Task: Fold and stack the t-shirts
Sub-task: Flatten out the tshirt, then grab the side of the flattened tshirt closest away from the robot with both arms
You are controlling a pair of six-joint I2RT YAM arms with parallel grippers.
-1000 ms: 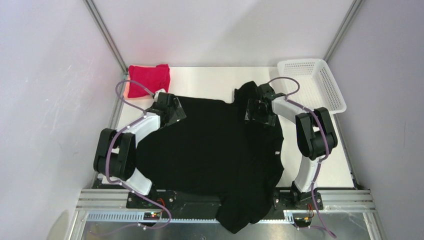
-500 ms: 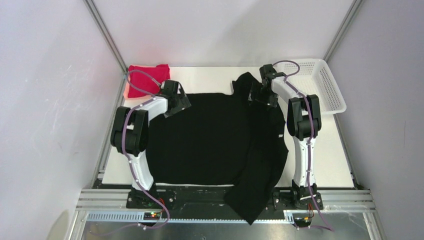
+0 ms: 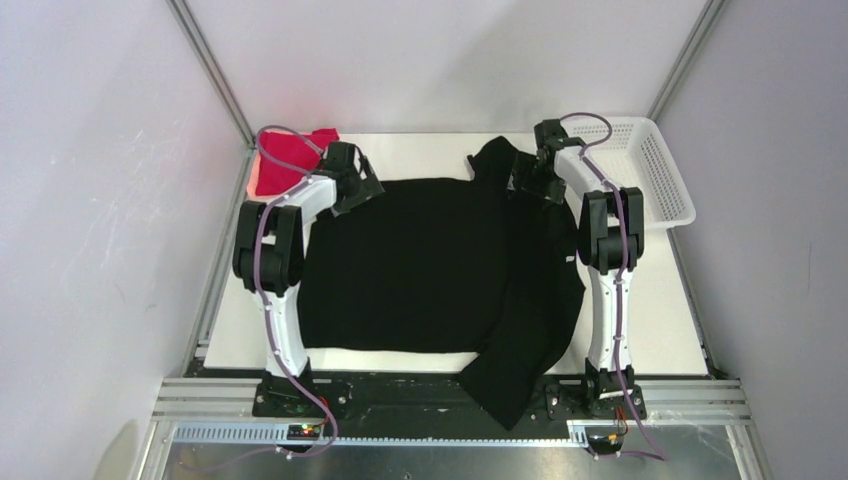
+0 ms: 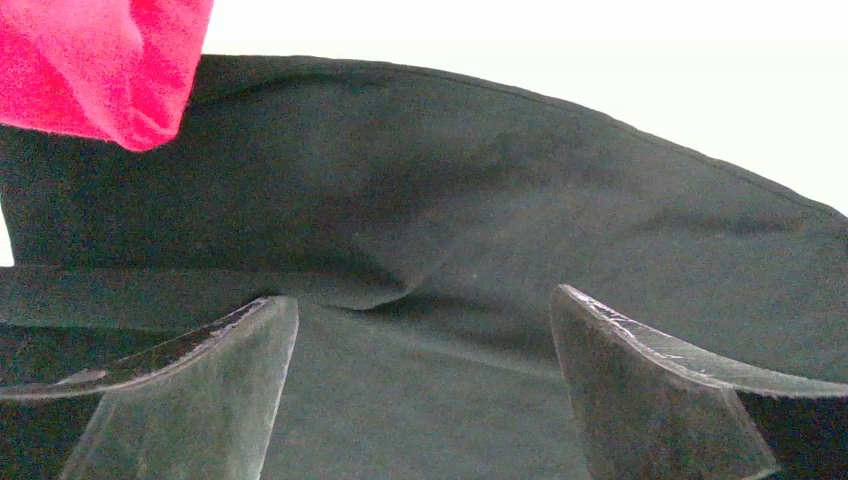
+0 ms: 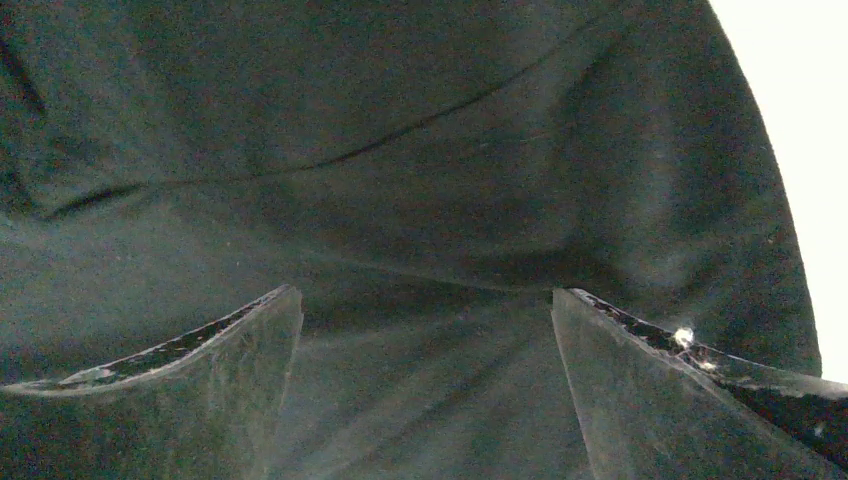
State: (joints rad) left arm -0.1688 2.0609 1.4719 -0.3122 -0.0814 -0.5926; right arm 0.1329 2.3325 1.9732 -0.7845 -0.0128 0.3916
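While the left gripper point(image 4: 420, 300) and right gripper point(image 5: 425, 292) gape, the black t-shirt point(image 3: 420, 260) lies beneath.

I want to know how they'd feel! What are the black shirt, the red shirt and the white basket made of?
Black shirt: soft matte cloth, perhaps cotton knit; it wrinkles and folds over itself.
Red shirt: similar soft cloth, matte, lying in rounded folds.
White basket: stiff plastic by its look, smooth, with straight walls of moulded mesh.

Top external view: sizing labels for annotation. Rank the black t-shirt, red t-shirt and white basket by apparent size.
1. black t-shirt
2. white basket
3. red t-shirt, partly hidden behind the left arm
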